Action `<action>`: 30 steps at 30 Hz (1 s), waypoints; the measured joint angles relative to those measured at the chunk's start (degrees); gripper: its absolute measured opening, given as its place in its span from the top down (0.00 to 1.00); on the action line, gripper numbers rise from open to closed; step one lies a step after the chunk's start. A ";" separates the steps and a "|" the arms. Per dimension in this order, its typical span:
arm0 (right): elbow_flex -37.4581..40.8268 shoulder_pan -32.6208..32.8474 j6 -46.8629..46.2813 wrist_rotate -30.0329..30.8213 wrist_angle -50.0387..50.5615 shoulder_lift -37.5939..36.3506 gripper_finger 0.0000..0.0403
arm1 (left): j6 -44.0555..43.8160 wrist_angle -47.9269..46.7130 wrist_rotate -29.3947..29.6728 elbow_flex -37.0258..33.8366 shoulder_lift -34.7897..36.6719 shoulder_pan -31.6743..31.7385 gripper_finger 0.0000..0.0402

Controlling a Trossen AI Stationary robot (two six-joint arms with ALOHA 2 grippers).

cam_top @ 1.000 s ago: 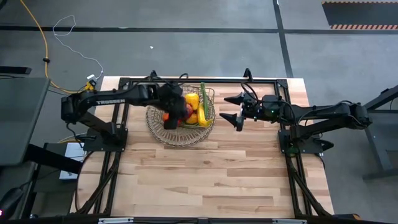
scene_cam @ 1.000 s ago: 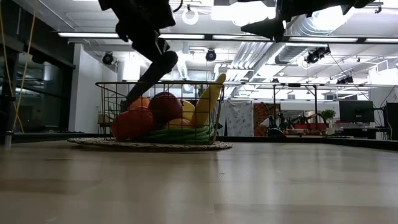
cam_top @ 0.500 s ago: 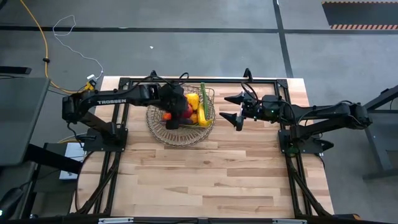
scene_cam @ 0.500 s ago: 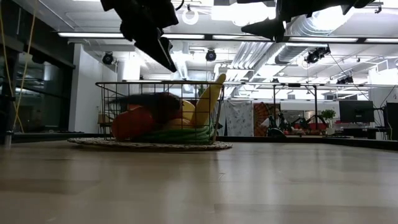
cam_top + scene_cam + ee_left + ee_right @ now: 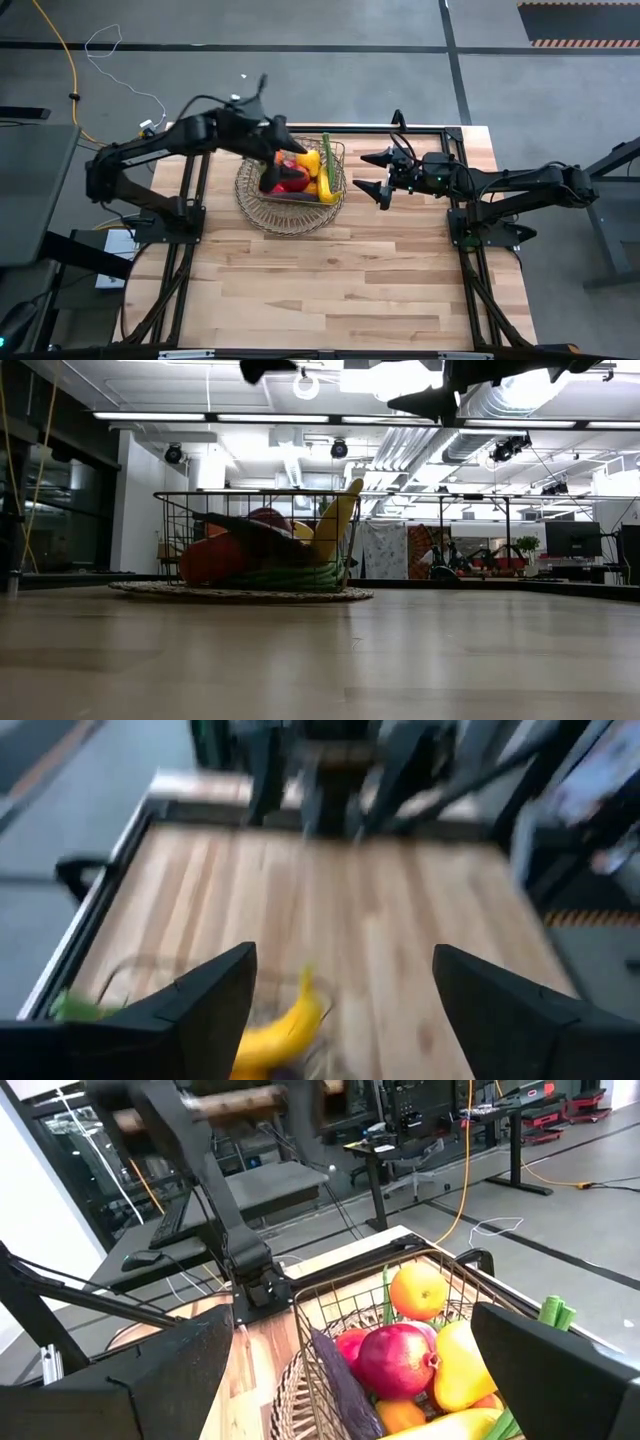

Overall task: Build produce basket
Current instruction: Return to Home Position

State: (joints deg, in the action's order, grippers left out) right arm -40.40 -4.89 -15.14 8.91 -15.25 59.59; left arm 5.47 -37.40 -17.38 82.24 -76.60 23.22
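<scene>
Where the basket sits: rectangular bronze-grey wire-mesh basket [image 5: 287,220] rests on the pale wooden table [image 5: 330,285], toward its far edge, between the 2 arms.
Produce: all inside the basket; yellow banana [image 5: 336,525] leans up past the rim, dark purple eggplant [image 5: 338,1380] lies beside a red apple [image 5: 395,1360], a round orange [image 5: 418,1290] behind, long green beans [image 5: 290,575] underneath.
Left end effector [image 5: 343,955]: high above the basket's far-left side, fingers spread wide, released.
Right end effector [image 5: 362,172]: in the air near the basket's right side, fingers apart, released.

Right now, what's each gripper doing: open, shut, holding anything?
Left gripper: open, holding nothing, high above the basket.
Right gripper: open, holding nothing, off to the basket's right.
</scene>
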 joint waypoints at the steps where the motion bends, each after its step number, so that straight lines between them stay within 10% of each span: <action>1: 0.02 0.00 0.03 -0.01 -0.10 0.00 0.01 | -0.82 1.30 -0.78 -0.16 1.11 0.00 0.28; 11: 0.02 0.02 1.62 -0.47 -0.17 0.00 0.01 | -15.06 34.00 0.72 -25.56 21.37 -0.51 0.36; 17: 0.02 0.02 2.12 -0.48 -0.54 0.00 0.01 | -20.31 44.92 11.32 -40.87 32.50 -2.21 0.40; 30: 0.00 0.04 2.16 -0.51 -2.65 0.00 0.01 | -20.37 44.53 13.56 -45.92 36.63 -2.34 0.42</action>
State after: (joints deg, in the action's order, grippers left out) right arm -40.40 -4.84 -12.97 8.40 -17.90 59.59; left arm -14.90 7.14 -3.81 36.32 -39.97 20.88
